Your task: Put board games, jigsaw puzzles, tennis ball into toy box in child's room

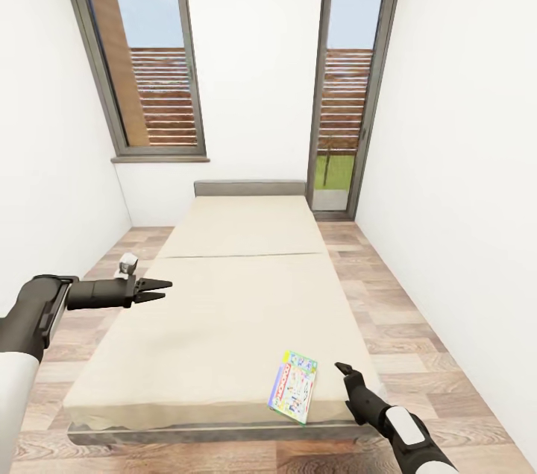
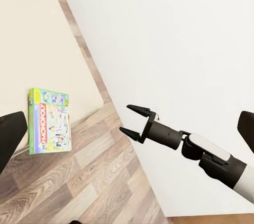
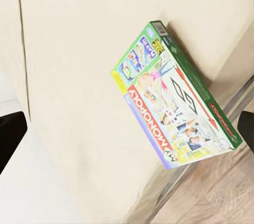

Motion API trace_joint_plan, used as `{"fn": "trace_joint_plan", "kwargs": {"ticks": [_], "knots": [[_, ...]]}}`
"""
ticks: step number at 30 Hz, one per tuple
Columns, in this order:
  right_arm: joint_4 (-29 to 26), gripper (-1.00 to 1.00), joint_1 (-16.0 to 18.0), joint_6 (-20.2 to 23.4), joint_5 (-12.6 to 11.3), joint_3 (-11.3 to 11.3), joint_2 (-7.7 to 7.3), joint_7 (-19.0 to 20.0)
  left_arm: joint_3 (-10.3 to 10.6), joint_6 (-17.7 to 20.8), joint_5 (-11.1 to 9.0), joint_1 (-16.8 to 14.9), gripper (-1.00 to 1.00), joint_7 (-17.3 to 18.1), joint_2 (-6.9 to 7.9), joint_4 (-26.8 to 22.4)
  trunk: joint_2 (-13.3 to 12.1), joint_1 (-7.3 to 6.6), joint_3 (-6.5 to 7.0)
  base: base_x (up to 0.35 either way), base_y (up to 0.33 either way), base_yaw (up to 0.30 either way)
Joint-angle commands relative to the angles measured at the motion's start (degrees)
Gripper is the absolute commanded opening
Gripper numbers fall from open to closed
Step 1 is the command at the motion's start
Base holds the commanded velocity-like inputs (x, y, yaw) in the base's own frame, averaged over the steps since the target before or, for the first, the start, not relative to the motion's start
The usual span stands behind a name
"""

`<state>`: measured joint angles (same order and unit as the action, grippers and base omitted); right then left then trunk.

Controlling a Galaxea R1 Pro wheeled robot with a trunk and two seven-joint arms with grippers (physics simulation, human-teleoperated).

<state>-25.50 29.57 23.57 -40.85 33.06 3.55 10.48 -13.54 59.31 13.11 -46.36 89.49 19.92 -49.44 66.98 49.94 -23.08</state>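
A pale blue-white board game [image 1: 294, 385] with a green edge and "MONOPOLY" lettering lies flat on the near right corner of the beige bed [image 1: 224, 295]. My right gripper [image 1: 347, 377] hovers open just right of the board game, over the bed's edge. In the left wrist view the right gripper [image 2: 131, 119] has its fingers spread, with the board game [image 2: 49, 121] a short way off. Close up in the right wrist view, the board game [image 3: 172, 113] lies between the wide-apart fingers. My left gripper [image 1: 160, 289] is open and empty above the bed's left side. The table, toy box, jigsaw puzzles and tennis ball are out of view.
White walls [image 1: 462, 183] close in on both sides of the narrow room. Strips of wood-plank floor [image 1: 418, 340] run along each side of the bed. A grey headboard [image 1: 250, 188] and two tall grey-framed windows [image 1: 149, 49] stand at the far end.
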Motion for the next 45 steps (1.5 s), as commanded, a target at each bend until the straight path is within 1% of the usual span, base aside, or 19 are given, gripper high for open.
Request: {"fn": "trace_joint_plan", "kwargs": {"ticks": [1,11,45], "knots": [[-0.08,1.0,0.05,0.42,-0.11,0.44,0.1,0.07,-0.11,0.57,0.6,-0.05,1.0,0.51,-0.03,-0.04,0.46,0.23,-0.25,0.0,0.0,0.0],[-0.08,1.0,0.05,0.61,-0.19,0.42,0.39,0.17,-0.08,0.56,0.67,-0.05,1.0,0.51,-0.13,-0.04,4.47,2.42,-2.05,0.0,0.0,0.0],[-0.08,1.0,0.05,0.97,-0.26,0.29,0.41,0.58,0.09,0.54,0.86,-0.07,1.0,0.51,-0.14,-0.04,18.11,9.89,-8.15,0.0,0.0,0.0]]}}
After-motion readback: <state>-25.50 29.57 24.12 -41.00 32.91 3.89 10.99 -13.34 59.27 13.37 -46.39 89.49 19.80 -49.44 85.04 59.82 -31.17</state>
